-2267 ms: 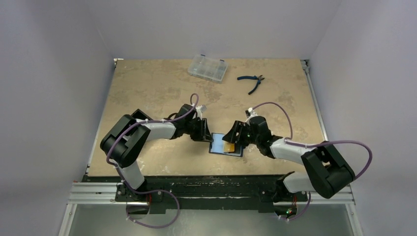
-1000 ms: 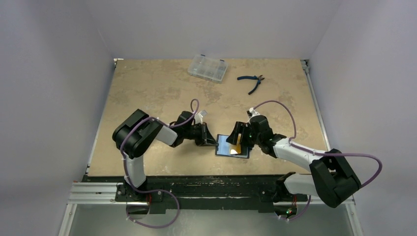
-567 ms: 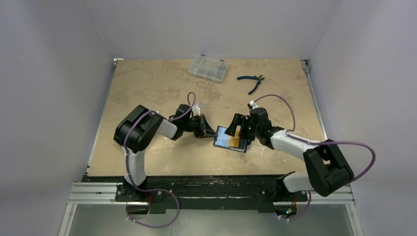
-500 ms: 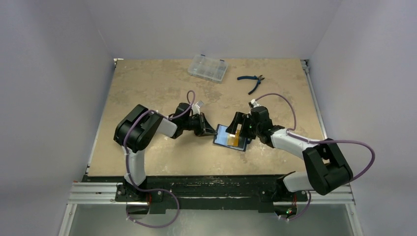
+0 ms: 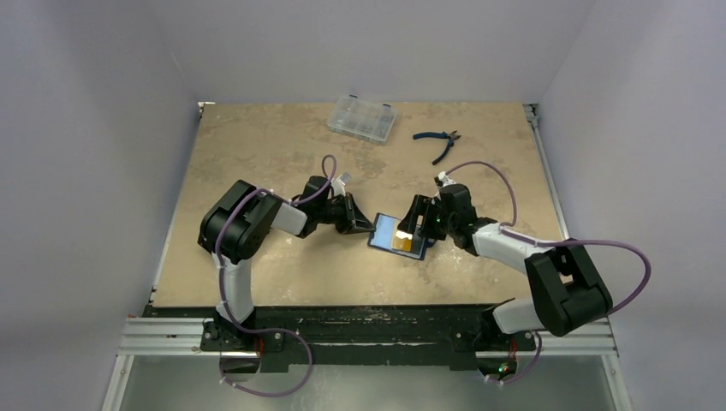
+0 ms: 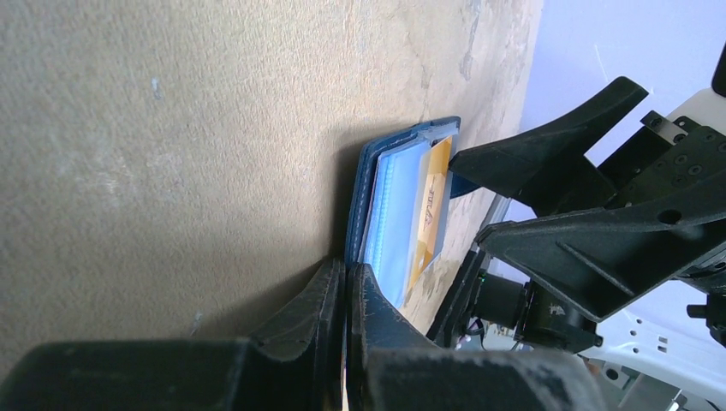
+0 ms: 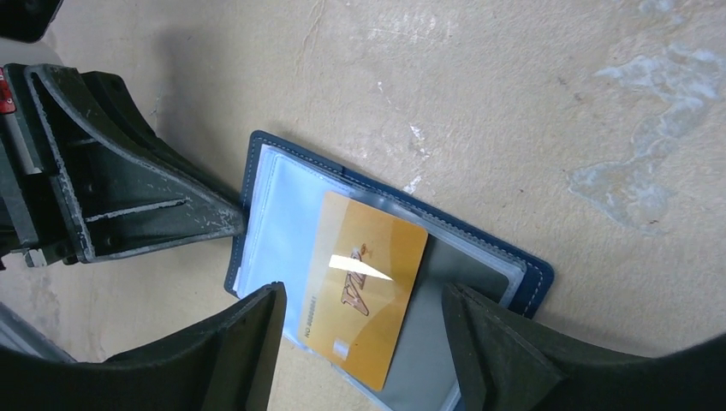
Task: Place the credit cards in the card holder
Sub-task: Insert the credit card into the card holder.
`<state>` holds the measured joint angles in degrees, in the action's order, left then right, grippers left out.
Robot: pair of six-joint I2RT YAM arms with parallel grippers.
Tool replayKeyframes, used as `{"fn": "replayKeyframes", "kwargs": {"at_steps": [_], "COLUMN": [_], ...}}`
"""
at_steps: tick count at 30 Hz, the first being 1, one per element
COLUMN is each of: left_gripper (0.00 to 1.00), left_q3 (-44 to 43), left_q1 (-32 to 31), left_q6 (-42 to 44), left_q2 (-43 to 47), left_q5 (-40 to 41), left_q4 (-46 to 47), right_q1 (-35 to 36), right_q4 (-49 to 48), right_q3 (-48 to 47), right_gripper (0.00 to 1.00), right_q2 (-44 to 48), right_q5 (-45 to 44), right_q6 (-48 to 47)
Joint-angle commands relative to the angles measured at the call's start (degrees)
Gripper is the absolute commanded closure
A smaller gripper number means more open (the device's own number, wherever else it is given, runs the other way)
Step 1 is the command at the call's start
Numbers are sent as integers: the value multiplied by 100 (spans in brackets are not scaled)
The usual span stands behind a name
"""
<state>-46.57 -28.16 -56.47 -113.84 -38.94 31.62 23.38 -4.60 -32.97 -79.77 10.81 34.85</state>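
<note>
Card holder lies open on the table, a little near of centre, between my two arms. The table is a tan, mottled board with paler blotches. Plain pale lilac walls close it in on the left, far and right sides, and a metal rail runs along its near edge.

The holder is navy with light stitching, and its clear plastic sleeves face up. A gold card rests slantwise on those sleeves, toward the holder's right half. Whether its far end is tucked under the plastic I cannot tell.

My left gripper is pinched tight on the left edge of the holder's cover. My right gripper hangs low over the holder with its jaws spread wide, one finger on each side of the gold card, gripping nothing.

At the far edge sits a clear plastic compartment case, lid closed, its contents too small to make out. Blue-handled pliers lie just to its right.
</note>
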Motion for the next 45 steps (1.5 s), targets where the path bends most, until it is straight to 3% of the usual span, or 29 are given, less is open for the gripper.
{"fn": "replayKeyframes", "kwargs": {"at_steps": [1, 11, 18, 23, 26, 29, 34, 45], "left_gripper": [100, 100, 100, 100, 100, 100, 100, 100], "left_q3": [-217, -167, -54, -80, -183, -383, -1061, -2740], "left_q1": [83, 33, 29, 63, 149, 303, 575, 807], "left_q6": [5, -259, -303, -296, -240, -33, 303, 1358], "left_q2": [-59, -20, 182, 181, 154, 125, -112, -869], "left_q5": [241, 339, 477, 486, 448, 418, 300, 398], "left_q4": [178, 411, 418, 393, 310, 0, -741, -2595], "right_q1": [8, 202, 359, 334, 293, 282, 277, 267], "right_q4": [-186, -1670, -2363, -882, -465, 19, 299, -65], "right_q3": [155, 261, 661, 176, -28, -364, -1219, -2711], "right_gripper": [27, 46, 45, 29, 20, 19, 29, 51], "right_q2": [-197, -754, -674, -264, -107, -145, -885, -2139], "right_q5": [412, 749, 330, -234, -291, -338, 34, 331], "right_q6": [75, 1463, 2204, 856, 145, -513, -1337, -1405]}}
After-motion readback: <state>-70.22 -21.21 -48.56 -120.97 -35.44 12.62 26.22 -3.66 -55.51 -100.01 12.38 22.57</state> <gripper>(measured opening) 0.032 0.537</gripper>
